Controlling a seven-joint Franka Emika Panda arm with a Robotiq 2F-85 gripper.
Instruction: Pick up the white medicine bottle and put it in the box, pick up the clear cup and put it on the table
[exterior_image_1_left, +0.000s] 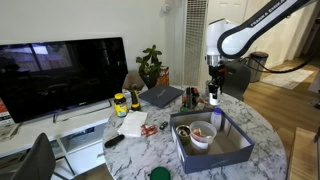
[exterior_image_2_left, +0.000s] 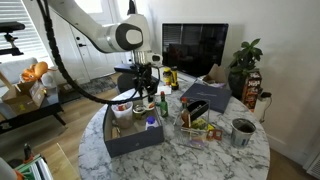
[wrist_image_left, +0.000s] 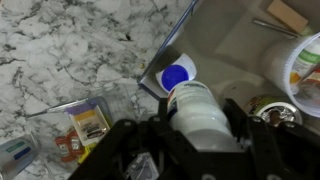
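My gripper (wrist_image_left: 200, 140) is shut on the white medicine bottle (wrist_image_left: 198, 108) and holds it in the air above a corner of the dark blue-grey box (wrist_image_left: 235, 45). Both exterior views show the gripper (exterior_image_1_left: 213, 84) (exterior_image_2_left: 147, 85) with the bottle (exterior_image_1_left: 213, 97) hanging above the box (exterior_image_1_left: 228, 150) (exterior_image_2_left: 140, 140). The clear cup (exterior_image_1_left: 202, 135) (exterior_image_2_left: 122, 107), whitish with a reddish inside, stands inside the box and shows at the edge of the wrist view (wrist_image_left: 300, 60). The box rests on the round marble table (exterior_image_1_left: 150, 150) (exterior_image_2_left: 215, 155) (wrist_image_left: 60, 50).
A blue-capped item (wrist_image_left: 178, 73) (exterior_image_2_left: 152, 122) stands in the box corner under the bottle. Snack packets (wrist_image_left: 85, 125) lie on the table beside the box. A yellow-labelled bottle (exterior_image_1_left: 120, 102), the lid of the box (exterior_image_1_left: 160, 96), a metal cup (exterior_image_2_left: 242, 130), a plant (exterior_image_1_left: 150, 65) and a television (exterior_image_1_left: 60, 75) are around.
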